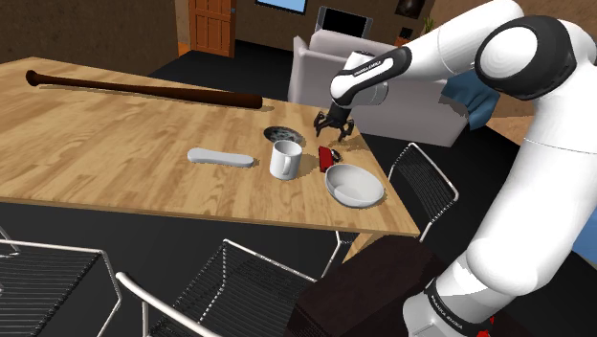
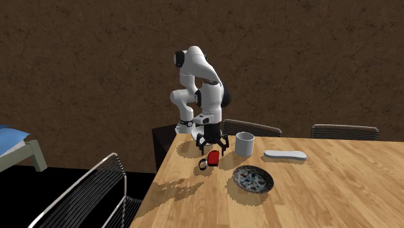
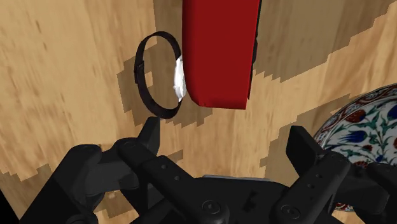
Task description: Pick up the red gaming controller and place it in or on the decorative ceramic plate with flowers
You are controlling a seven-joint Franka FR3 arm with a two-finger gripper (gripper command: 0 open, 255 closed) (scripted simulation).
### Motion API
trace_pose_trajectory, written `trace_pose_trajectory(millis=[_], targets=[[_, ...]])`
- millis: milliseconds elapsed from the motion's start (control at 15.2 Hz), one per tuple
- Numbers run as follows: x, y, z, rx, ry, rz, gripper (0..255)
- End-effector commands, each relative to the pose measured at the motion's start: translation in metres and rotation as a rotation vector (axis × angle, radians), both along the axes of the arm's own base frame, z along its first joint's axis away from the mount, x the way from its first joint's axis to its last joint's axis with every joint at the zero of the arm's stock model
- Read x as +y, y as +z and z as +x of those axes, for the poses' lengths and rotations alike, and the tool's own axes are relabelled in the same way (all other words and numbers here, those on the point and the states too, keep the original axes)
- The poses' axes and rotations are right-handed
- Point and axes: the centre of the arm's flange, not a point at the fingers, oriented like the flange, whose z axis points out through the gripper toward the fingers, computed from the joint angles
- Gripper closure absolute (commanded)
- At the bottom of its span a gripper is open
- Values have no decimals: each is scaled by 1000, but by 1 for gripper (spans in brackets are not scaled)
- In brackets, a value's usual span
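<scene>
Shoulder view: red controller (image 1: 327,156) on wooden table (image 1: 115,144), just beside white mug (image 1: 284,160), white bowl (image 1: 354,185) on its other side; flowered plate (image 1: 284,133) behind mug; gripper (image 1: 334,132) above controller; lettering on arm base (image 1: 454,311) too small to read. Second exterior view: controller near mug, gripper over it. Wrist view: fingers (image 3: 151,133) spread, released, clear of controller.

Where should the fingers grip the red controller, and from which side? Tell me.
Probably across the red controller's narrow width, on its two long straight sides, coming down from above. The open gripper is turned so its fingers would straddle that width. Avoid the thin black loop beside it.
</scene>
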Motion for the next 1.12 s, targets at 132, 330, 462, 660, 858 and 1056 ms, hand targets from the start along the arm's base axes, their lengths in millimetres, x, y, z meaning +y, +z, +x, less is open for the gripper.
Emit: trace_pose_trajectory(millis=[132, 330, 462, 660, 858, 1056], targets=[[-2, -7, 1, 0, 0, 0, 0], [-2, -7, 1, 0, 0, 0, 0], [-2, -7, 1, 0, 0, 0, 0], [-2, -7, 1, 0, 0, 0, 255], [-2, -7, 1, 0, 0, 0, 255], [-2, -7, 1, 0, 0, 0, 255]])
